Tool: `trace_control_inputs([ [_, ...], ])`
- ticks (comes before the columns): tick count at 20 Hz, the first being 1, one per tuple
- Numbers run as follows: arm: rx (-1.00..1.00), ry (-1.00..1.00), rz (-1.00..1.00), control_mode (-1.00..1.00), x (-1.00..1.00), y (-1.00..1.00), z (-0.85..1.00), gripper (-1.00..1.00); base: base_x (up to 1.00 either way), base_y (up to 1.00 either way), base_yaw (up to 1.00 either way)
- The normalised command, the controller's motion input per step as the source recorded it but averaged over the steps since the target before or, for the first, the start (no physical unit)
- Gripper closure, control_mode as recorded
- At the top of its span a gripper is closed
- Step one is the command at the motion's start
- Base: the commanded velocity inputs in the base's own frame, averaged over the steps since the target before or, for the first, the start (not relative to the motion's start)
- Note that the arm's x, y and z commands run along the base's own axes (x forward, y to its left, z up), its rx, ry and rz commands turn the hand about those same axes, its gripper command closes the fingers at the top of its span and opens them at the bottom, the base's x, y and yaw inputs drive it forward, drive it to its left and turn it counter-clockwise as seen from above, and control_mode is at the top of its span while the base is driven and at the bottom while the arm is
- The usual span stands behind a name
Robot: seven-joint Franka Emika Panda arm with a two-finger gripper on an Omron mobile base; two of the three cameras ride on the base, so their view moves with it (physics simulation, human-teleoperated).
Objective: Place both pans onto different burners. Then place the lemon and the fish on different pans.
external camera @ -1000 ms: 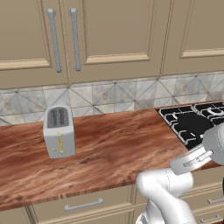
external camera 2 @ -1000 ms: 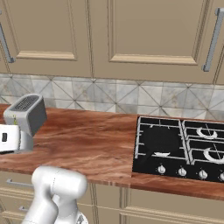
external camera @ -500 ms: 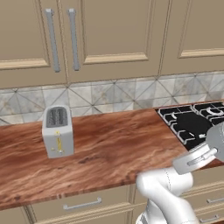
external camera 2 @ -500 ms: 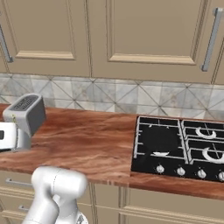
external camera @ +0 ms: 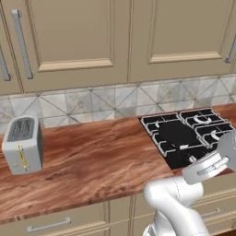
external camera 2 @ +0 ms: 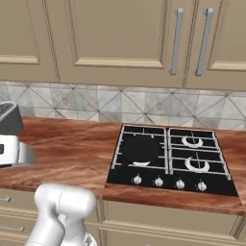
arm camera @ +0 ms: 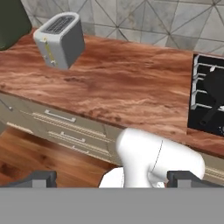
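The black hob (external camera 2: 168, 153) is set into the wooden counter, with its knobs along the front edge. Silvery ring burners (external camera 2: 193, 141) show under the grates on its right half. A flat black round patch (external camera 2: 141, 146) covers its left half; that is a pan. The same hob lies at the right in the left base view (external camera: 184, 136) and at the right edge of the hand view (arm camera: 210, 100). My gripper (arm camera: 113, 178) hangs open and empty in front of the counter, well left of the hob. The lemon and the fish are out of view.
A grey toaster (external camera: 23, 144) stands on the counter (external camera: 101, 161) far left of the hob, also in the hand view (arm camera: 61, 39). Wall cabinets hang above a tiled backsplash. Drawers (arm camera: 65, 127) run under the counter's front edge.
The whole scene has slid left in both base views, so the base has driven to the right. The hob is now fully in view and the toaster sits nearer the left edge.
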Motion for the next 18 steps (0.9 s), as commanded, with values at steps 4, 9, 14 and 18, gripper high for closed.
trace_control_inputs([
  [4,0.00,0.00,0.00,1.00,0.00,0.00,0.00,-1.00,-0.08,-0.75,-0.01],
  [9,0.00,0.00,0.00,1.00,0.00,0.00,0.00,-1.00,-0.08,-0.88,-0.02],
  [14,0.00,0.00,0.00,1.00,0.00,0.00,0.00,-1.00,-0.11,-1.00,-0.05],
  [18,0.00,0.00,0.00,1.00,0.00,0.00,0.00,-1.00,-0.03,-0.98,-0.07],
])
